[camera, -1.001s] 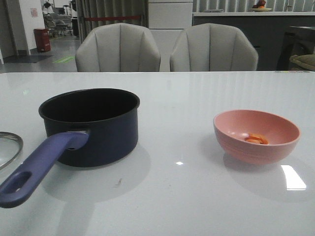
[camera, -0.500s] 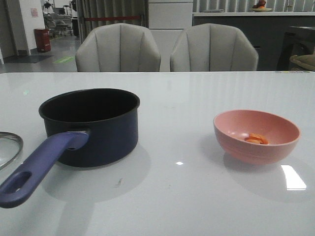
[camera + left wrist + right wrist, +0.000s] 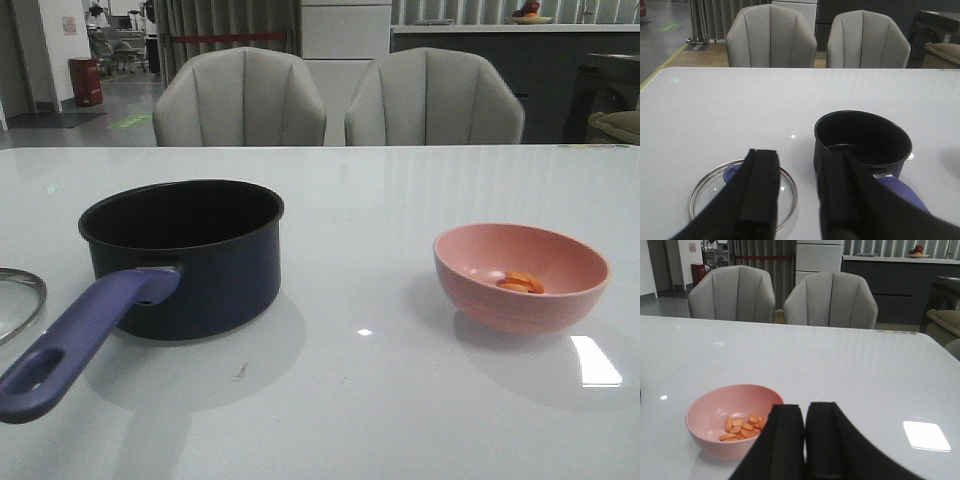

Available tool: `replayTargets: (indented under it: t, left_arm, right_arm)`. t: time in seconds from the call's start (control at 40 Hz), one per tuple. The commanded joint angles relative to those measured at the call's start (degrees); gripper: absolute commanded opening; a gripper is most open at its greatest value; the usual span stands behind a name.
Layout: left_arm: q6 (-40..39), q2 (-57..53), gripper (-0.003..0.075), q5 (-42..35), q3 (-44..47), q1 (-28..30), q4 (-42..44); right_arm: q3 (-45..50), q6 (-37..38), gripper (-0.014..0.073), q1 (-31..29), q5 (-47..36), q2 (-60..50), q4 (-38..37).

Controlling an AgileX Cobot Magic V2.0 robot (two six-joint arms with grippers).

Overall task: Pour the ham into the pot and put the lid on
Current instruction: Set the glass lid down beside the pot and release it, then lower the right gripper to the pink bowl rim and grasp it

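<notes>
- Pot [image 3: 185,255] sits upright on my left half of the white table [image 3: 400,400], open, black inside looks bare; long purple-blue handle [image 3: 85,335] points back toward me and to the left.
- Lid [image 3: 742,192] lies flat on the table just beside the pot, on its left, blue knob up; front view catches only its rim at the left edge [image 3: 20,300]. Can't tell if it touches the handle.
- Ham [image 3: 744,426] is a small heap of orange slices in the bottom of the pink bowl [image 3: 732,417], on my right half, well apart from the pot.
- Left gripper [image 3: 795,187]: fingers parted with a clear gap, nothing between them, up off the table near the lid and pot handle.
- Right gripper [image 3: 805,440]: pads pressed almost together, only a thin slit, nothing held, short of the bowl, back toward me.
- Neither arm shows in the front view.
- Two grey chairs [image 3: 240,100] stand behind the far table edge.
</notes>
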Motion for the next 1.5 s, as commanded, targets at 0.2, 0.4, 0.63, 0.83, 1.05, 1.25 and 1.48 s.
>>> replayTargets:
  t: [0.2,0.4,0.63,0.83,1.05,1.25,1.48]
  left_arm:
    - [0.25,-0.89,0.0113,-3.67,-1.44,-0.42,0.01]
    - [0.25,-0.89,0.0113,-3.34,-1.44,-0.42,0.01]
    - [0.25,-0.89,0.0113,-3.34,-1.44,-0.42,0.01]
    - [0.25,-0.89,0.0113,-3.34,-1.44,-0.42,0.01]
    - [0.25,-0.89,0.0113,-3.34,-1.44,-0.42,0.01]
    - [0.25,-0.89,0.0113,-3.34,-1.44,-0.42,0.01]
    - [0.25,-0.89,0.0113,-3.34,-1.44,-0.42,0.01]
  right_arm:
    - [-0.37,0.07,0.0182,0.06,-8.27,-1.11,-0.76]
    - [-7.77,0.5,0.0182,0.11,-4.14,1.79,-0.58]
    - [-17.52,0.5,0.0182,0.11,-0.72,13.77,-0.58]
    - [-17.24,0.65,0.0182,0.11,-3.97,18.4,0.37]
    - [-19.68,0.65,0.0261,0.11,0.61,23.13,3.92]
    - [-27.04,0.65,0.0456,0.11,9.76,33.61,4.71]
    - [-37.09,0.65,0.0486,0.11,18.44,49.57,12.62]
